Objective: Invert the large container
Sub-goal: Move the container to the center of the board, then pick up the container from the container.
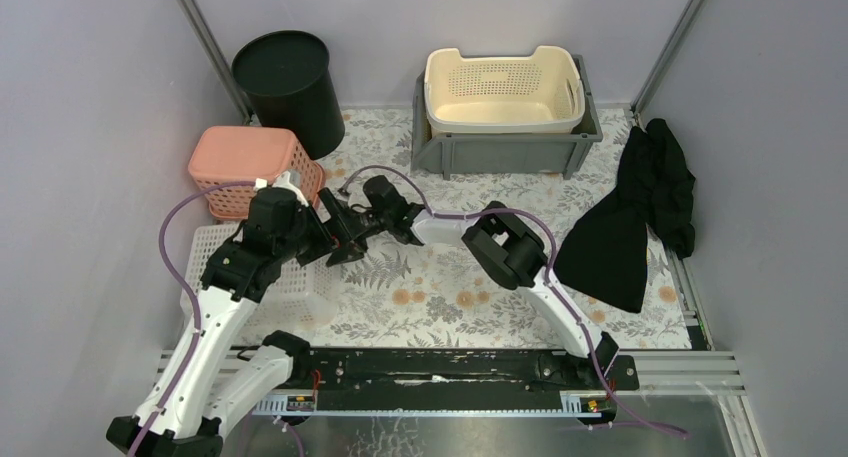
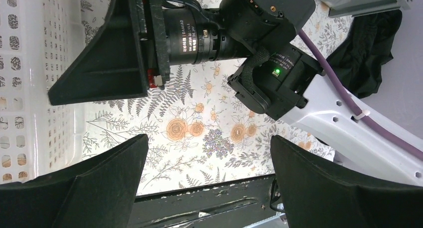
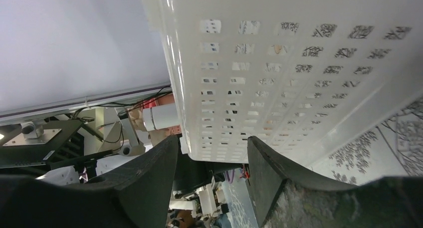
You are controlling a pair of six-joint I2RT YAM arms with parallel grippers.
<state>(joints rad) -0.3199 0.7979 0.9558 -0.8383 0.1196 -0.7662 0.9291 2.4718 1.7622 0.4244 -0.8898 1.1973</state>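
Note:
The large container is a white perforated basket lying on the floral mat at the left, under my left arm. My right gripper reaches left to the basket's right side. In the right wrist view its jaws stand apart at a corner of the basket's wall; I cannot tell whether they touch it. My left gripper hangs above the mat beside the basket, wide open with nothing between its fingers. The left wrist view shows one right finger against the basket.
A pink basket stands upside down just behind the white one, with a black bucket beyond it. A cream basket sits in a grey bin at the back. A black cloth lies on the right.

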